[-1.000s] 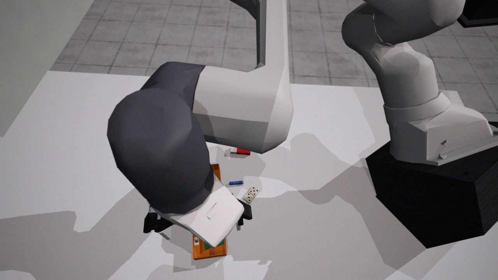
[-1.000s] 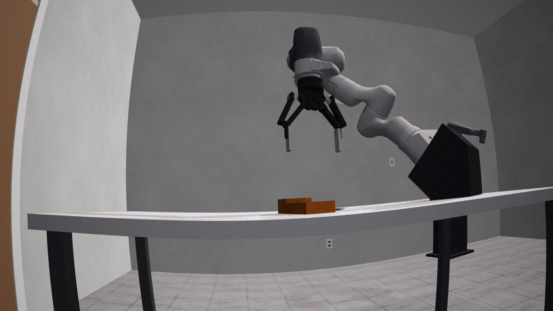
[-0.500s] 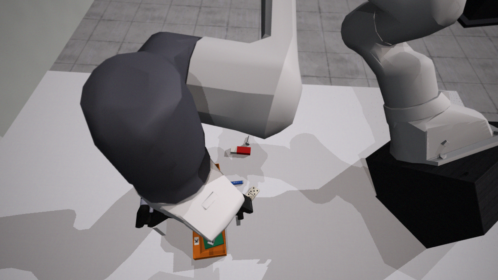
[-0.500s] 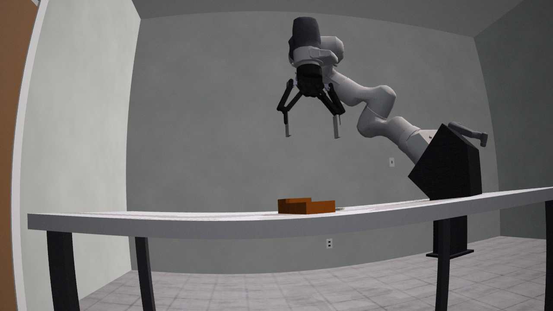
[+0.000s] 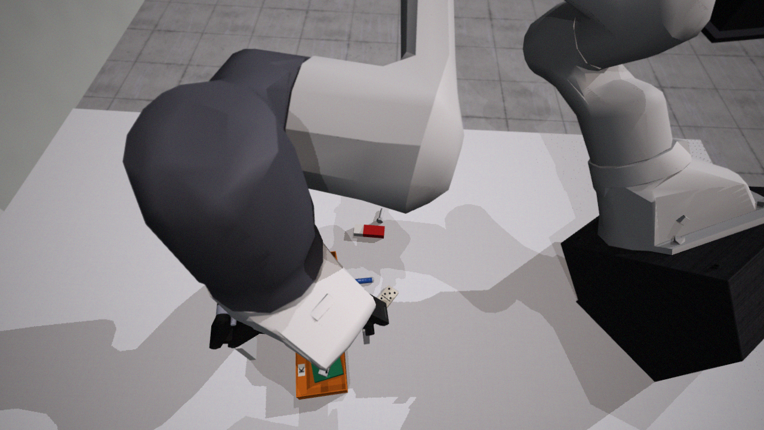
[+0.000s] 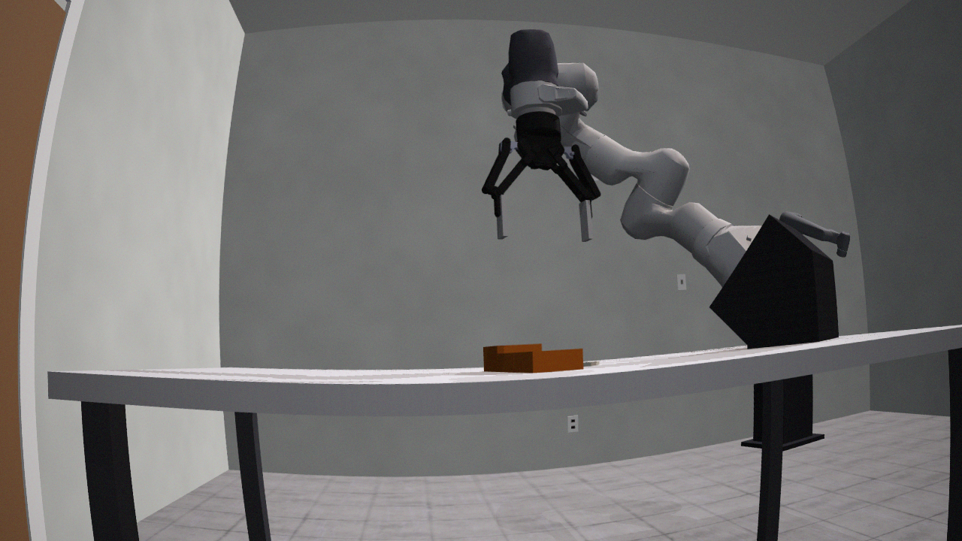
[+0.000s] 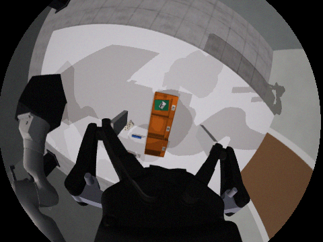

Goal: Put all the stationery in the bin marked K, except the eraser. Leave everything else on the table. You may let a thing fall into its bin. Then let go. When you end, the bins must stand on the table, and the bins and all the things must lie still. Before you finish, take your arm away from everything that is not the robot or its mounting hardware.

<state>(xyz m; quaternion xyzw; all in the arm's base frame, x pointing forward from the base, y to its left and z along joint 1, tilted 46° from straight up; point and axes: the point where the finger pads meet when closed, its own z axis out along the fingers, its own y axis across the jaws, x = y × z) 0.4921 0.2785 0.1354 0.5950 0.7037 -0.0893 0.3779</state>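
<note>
Bin K (image 5: 320, 382): orange, on the table (image 5: 80, 224), green item (image 5: 328, 369) inside, dropped there. Your gripper (image 6: 539, 219) hangs high above it, fingers spread, empty. Blue battery (image 5: 364, 279) lies right of the bin, rightly left out; eraser (image 5: 369, 230) farther off, exempt.

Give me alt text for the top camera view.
The robot arm's dark wrist hangs over an orange bin marked K, with a green item inside. On the white table beside it lie a blue battery, a domino and a red-and-white eraser.
</note>
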